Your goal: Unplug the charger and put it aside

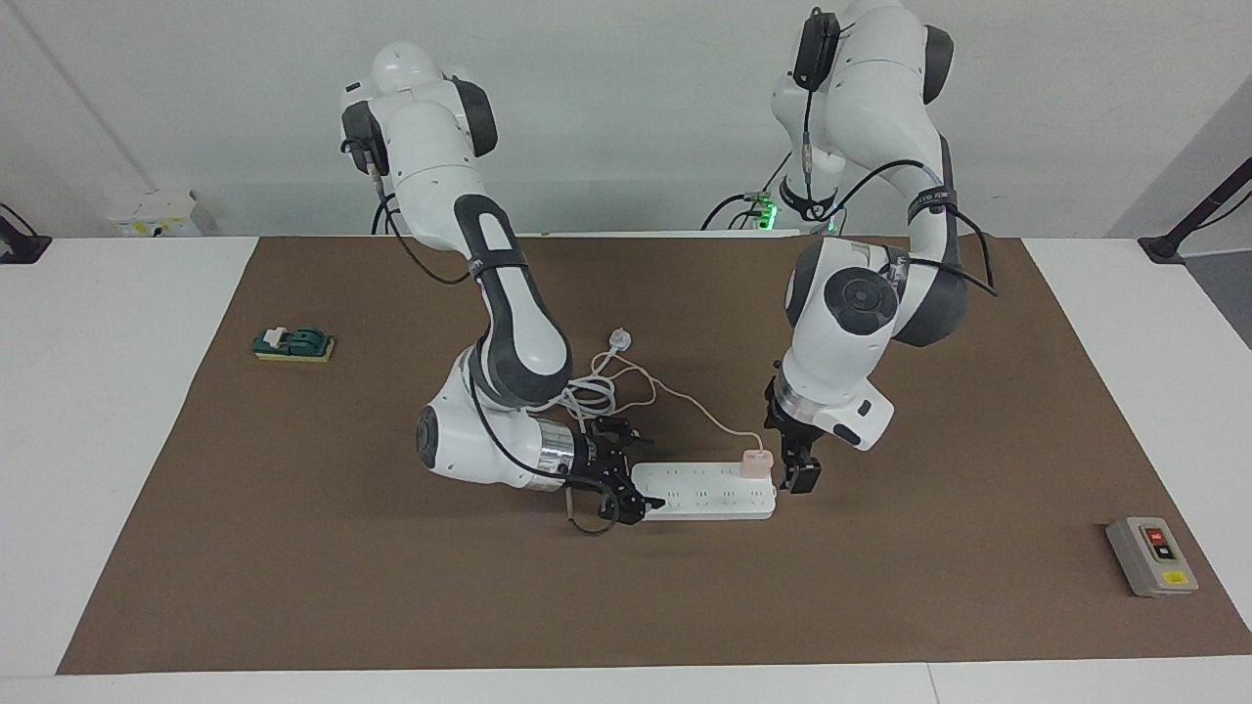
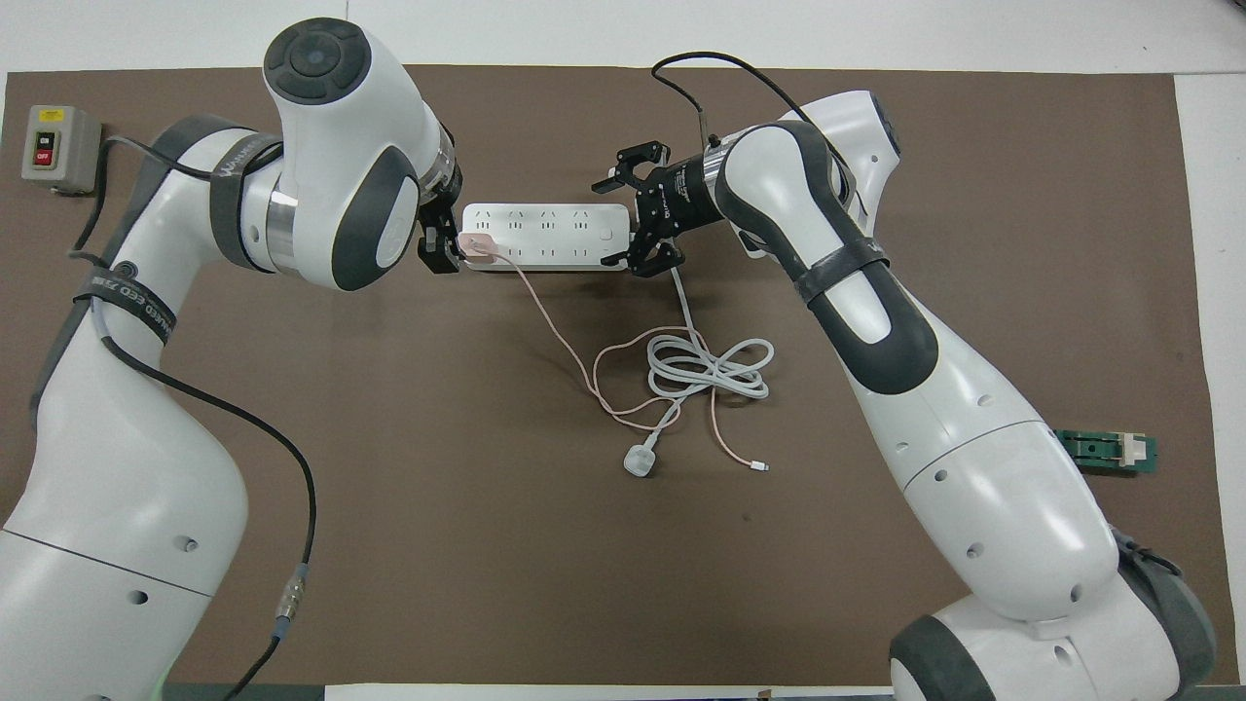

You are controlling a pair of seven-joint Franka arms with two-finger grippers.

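The pale-pink charger [image 1: 756,462] [image 2: 475,243] sits plugged into the long white power strip [image 1: 704,489] [image 2: 545,234], at the strip's end toward the left arm. Its thin pink cable [image 1: 685,396] [image 2: 565,341] trails toward the robots. My left gripper [image 1: 797,477] [image 2: 443,239] hangs open just off that end of the strip, beside the charger and apart from it. My right gripper [image 1: 644,471] [image 2: 623,224] is open at the strip's other end, and its fingers straddle the strip's width.
A coiled thick white cord [image 1: 587,396] [image 2: 711,365] with a round white plug [image 1: 620,339] [image 2: 642,460] lies nearer the robots than the strip. A grey switch box [image 1: 1149,555] [image 2: 54,146] and a green block [image 1: 293,343] [image 2: 1110,451] sit near the brown mat's two ends.
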